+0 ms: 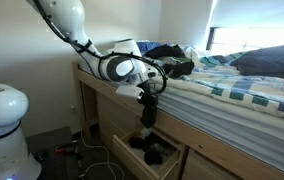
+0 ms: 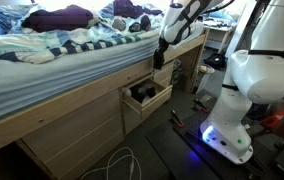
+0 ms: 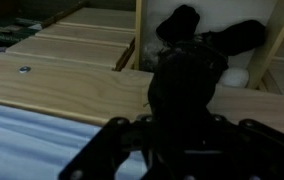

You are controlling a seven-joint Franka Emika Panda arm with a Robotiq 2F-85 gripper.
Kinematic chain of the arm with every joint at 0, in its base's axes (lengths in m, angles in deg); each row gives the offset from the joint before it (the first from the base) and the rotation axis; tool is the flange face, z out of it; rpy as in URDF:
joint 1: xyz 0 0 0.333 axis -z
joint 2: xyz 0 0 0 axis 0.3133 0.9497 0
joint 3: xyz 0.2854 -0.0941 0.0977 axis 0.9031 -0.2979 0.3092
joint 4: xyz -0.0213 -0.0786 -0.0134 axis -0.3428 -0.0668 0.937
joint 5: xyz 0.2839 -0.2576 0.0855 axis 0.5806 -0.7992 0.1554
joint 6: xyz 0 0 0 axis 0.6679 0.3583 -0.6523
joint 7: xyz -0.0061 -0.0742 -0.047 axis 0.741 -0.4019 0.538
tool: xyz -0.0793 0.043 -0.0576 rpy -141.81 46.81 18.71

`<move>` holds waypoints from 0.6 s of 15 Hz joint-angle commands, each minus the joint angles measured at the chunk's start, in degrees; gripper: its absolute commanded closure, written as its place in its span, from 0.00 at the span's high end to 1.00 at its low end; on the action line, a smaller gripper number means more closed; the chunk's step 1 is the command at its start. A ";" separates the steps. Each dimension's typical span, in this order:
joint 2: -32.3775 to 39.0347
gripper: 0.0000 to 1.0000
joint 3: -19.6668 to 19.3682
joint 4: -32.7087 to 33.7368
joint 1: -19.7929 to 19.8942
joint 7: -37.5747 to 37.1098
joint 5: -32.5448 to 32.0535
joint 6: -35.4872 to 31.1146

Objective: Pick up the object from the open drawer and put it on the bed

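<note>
My gripper is shut on a black, soft-looking object and holds it in the air above the open wooden drawer in the bed frame. In an exterior view the gripper and the hanging object are level with the mattress edge, over the drawer. In the wrist view the black object fills the space between the jaws. More black things lie in the drawer below. The bed has a striped cover.
Clothes and dark bedding are piled on the bed near the arm. A white robot base stands on a black tabletop beside the drawer. Cables lie on the floor.
</note>
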 commanded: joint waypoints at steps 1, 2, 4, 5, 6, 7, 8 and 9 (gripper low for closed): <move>-4.03 0.08 16.02 1.52 15.69 4.94 1.14 4.59; -4.41 0.08 20.71 1.93 20.27 5.91 1.53 5.45; -5.20 0.08 29.15 2.93 28.37 7.10 2.09 7.09; -6.12 0.08 32.11 3.21 31.29 7.54 1.94 7.97; -6.61 0.08 34.47 3.57 33.64 7.75 1.76 8.41; -7.37 0.08 36.42 3.68 35.55 7.88 1.75 8.73; -7.12 0.08 38.01 4.24 37.18 7.56 1.43 8.63; -7.50 0.08 39.23 4.38 38.55 7.90 1.29 8.66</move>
